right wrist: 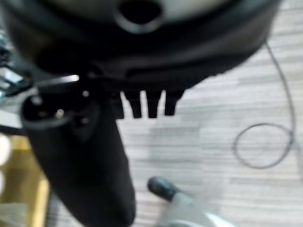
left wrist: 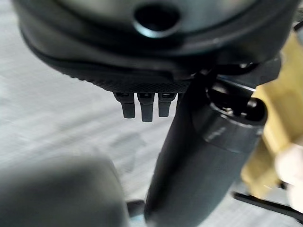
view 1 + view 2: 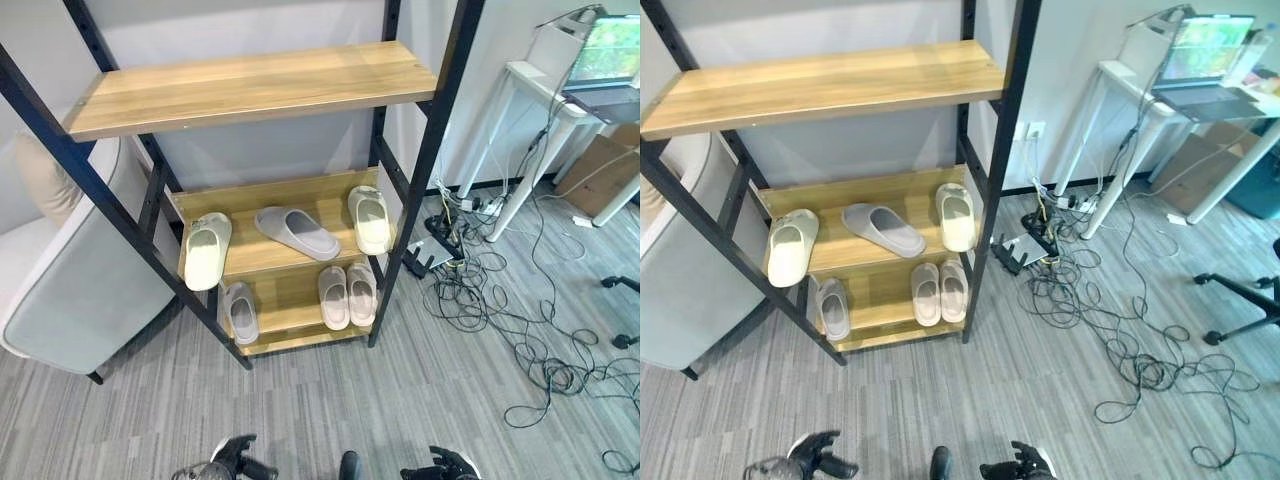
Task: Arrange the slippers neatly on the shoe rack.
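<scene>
Rack (image 3: 405,200): a black-framed unit with three wooden shelves is seen standing on grey striped carpet (image 3: 330,410); all positions below are given relative to it.
Top shelf (image 3: 250,85): nothing is carried on it.
Middle shelf (image 3: 300,195): three slippers are carried. A cream slipper (image 3: 207,250) is set at the left end, overhanging the front edge. A grey slipper (image 3: 297,232) is laid diagonally at the centre. A second cream slipper (image 3: 371,219) is placed at the right end, just beside the right post.
Bottom shelf (image 3: 290,310): three pale slippers are carried. A single slipper (image 3: 240,312) is set at the left. A pair (image 3: 347,295) is placed side by side, touching, at the right.
Left hand (image 3: 237,455): seen low over the carpet, well in front of the rack; fingers are extended, nothing is grasped.
Right hand (image 3: 445,465): seen low over the carpet, well in front of the rack; fingers are extended, nothing is grasped.
Chair (image 3: 70,290): a pale upholstered seat is located just left of the rack.
Tabletop (image 3: 545,85): white, right of the rack, bearing a laptop (image 3: 605,55).
Cables (image 3: 500,300): tangled on the carpet right of the rack.
</scene>
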{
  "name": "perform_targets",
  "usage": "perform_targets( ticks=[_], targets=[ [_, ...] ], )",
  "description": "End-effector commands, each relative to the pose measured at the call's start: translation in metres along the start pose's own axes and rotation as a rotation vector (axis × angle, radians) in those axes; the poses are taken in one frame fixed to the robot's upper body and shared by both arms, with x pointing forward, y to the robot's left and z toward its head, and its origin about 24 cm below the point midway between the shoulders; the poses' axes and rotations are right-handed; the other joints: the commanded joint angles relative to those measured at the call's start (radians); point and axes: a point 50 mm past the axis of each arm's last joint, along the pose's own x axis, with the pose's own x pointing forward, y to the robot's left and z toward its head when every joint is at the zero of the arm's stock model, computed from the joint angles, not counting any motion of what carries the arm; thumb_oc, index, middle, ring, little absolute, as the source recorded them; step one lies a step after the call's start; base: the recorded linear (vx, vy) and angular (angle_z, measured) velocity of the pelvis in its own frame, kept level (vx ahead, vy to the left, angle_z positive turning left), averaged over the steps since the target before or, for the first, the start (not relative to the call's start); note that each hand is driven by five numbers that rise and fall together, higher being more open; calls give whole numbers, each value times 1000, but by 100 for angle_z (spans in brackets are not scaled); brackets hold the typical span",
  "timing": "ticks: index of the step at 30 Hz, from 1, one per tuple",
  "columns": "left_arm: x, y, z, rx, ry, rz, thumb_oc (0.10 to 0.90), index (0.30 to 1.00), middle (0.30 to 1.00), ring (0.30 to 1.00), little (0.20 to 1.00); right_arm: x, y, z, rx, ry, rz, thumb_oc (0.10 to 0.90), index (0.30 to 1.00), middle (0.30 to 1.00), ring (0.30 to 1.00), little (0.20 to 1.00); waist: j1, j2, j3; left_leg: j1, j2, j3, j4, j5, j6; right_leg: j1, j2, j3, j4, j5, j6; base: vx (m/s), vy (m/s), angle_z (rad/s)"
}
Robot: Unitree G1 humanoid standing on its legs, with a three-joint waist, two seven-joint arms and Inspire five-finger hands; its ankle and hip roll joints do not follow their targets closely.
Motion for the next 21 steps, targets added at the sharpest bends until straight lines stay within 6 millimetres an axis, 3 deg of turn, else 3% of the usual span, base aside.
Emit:
perform_targets(
  ticks=[1,5,10,12,15,17,18,21],
  targets=[
    [-1,-17,-1,32,0,-51,800,900,900,900,900,0,-16,1,41,-21,-56,800,900,900,900,900,0,34,21,16,-38,39,-278,94,71,34,-76,12,21,-126,180,130,38,11],
    [-2,-16,-8,43,24,-47,800,900,900,900,900,0,-17,-1,36,-6,-55,800,900,900,900,900,8,57,20,7,-49,63,-370,155,80,57,-54,18,56,-163,180,112,72,22],
    [-3,-17,-13,26,40,-49,800,900,900,900,900,-1,-9,-4,19,-1,-32,800,900,900,900,900,8,56,0,55,-78,47,-421,143,98,59,-66,23,84,-156,187,82,92,-21],
    [-4,-16,-15,19,42,-49,800,900,900,900,900,-1,-7,-7,1,6,-22,800,900,900,900,900,17,58,-16,86,-96,53,-464,141,114,62,-84,21,99,-159,209,54,146,-4],
    [-3,-14,-14,9,38,-45,800,900,900,900,900,-1,-5,-6,-13,1,-11,800,900,900,900,900,27,63,-14,96,-102,53,-472,139,128,25,-106,9,186,-160,226,-29,94,0],
    [-3,-9,-13,-2,37,-30,800,900,900,900,900,-1,-3,-2,-30,-8,2,800,900,900,900,900,21,80,17,116,-101,35,-480,142,151,-97,-136,3,391,-110,260,-90,136,0],
    [-2,-7,-12,-5,35,-23,800,900,900,900,900,0,-2,1,-23,-17,4,800,900,900,900,900,14,86,26,121,-100,25,-484,147,155,-126,-132,22,436,-94,268,-61,118,-7],
    [-3,0,-15,5,48,-3,800,900,900,900,900,3,-10,13,17,-37,-17,800,900,900,900,900,7,81,21,140,-100,1,-502,146,151,-135,-113,74,385,-116,254,68,-38,22]
  ],
)
